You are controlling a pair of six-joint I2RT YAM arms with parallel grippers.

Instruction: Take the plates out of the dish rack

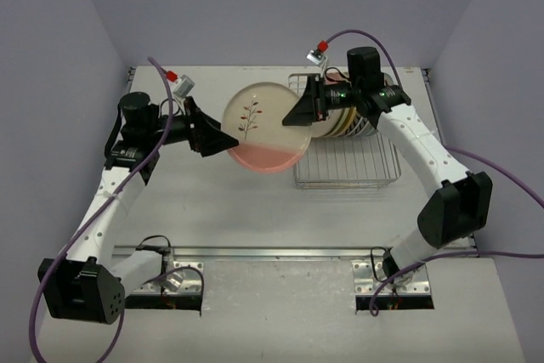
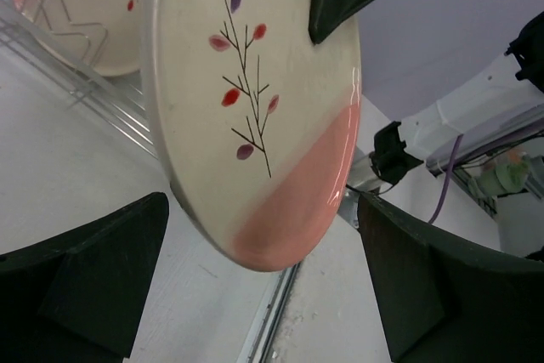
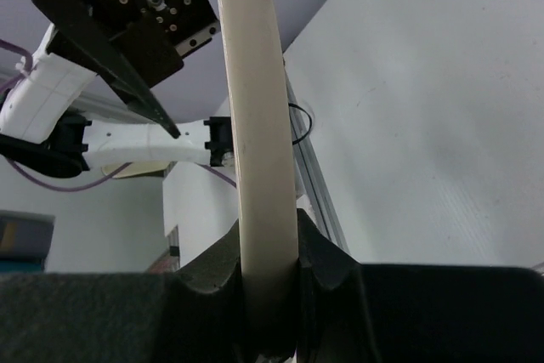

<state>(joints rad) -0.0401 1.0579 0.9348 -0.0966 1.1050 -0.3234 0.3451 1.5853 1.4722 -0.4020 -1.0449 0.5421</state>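
A cream plate with a pink band and a twig-and-leaf drawing hangs in the air left of the silver wire dish rack. My right gripper is shut on its right rim; the rim shows edge-on between the fingers in the right wrist view. My left gripper is open at the plate's left rim, fingers apart on either side, not touching. The plate's face takes up the upper middle of the left wrist view. Several more plates stand on edge at the back of the rack; one shows in the left wrist view.
The rack lies right of centre on the white table. A metal rail runs across the table near my arm bases. Grey walls close in the back and sides.
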